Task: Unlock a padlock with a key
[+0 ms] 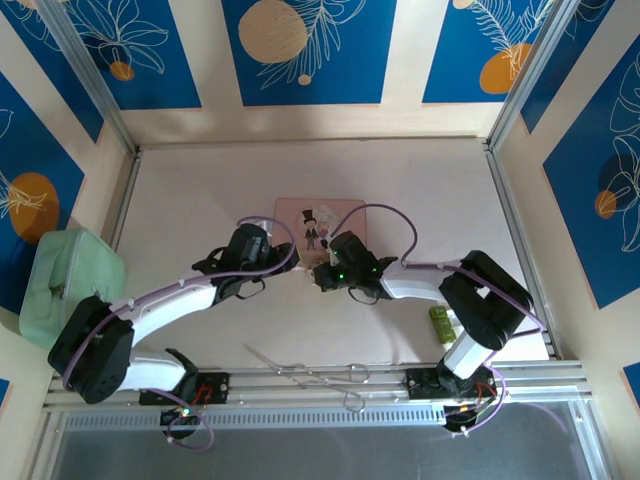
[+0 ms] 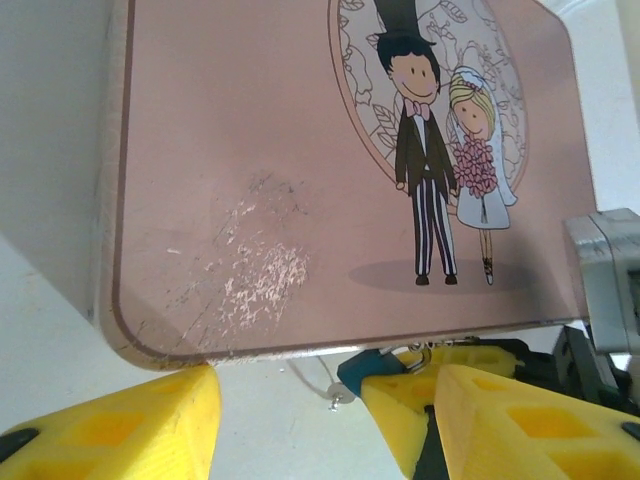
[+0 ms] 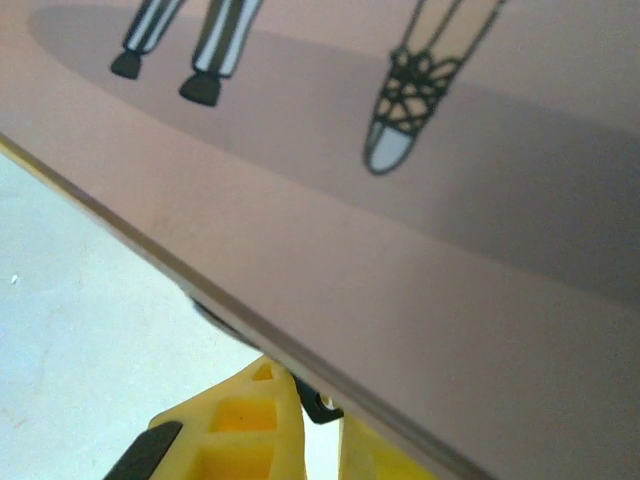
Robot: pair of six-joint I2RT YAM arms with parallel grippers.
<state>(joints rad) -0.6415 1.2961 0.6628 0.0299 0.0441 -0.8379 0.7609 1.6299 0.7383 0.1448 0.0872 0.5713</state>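
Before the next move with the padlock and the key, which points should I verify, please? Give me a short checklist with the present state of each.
1. Right pincer grips the padlock: ok, it looks closed on a small teal piece.
2. Left pincer open: ok.
3. Key located: cannot tell; a tiny silvery piece beside the padlock may be it.
4. Room beside the pink box edge: not ok, both pincers crowd it.

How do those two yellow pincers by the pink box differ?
The left pincer stands wide open with nothing gripped; the right pincer has its fingers nearly together on what looks like the teal padlock. The left pincer reaches in from the left, the right pincer from the right. Both have yellow fingers and meet at the near edge of the pink box.
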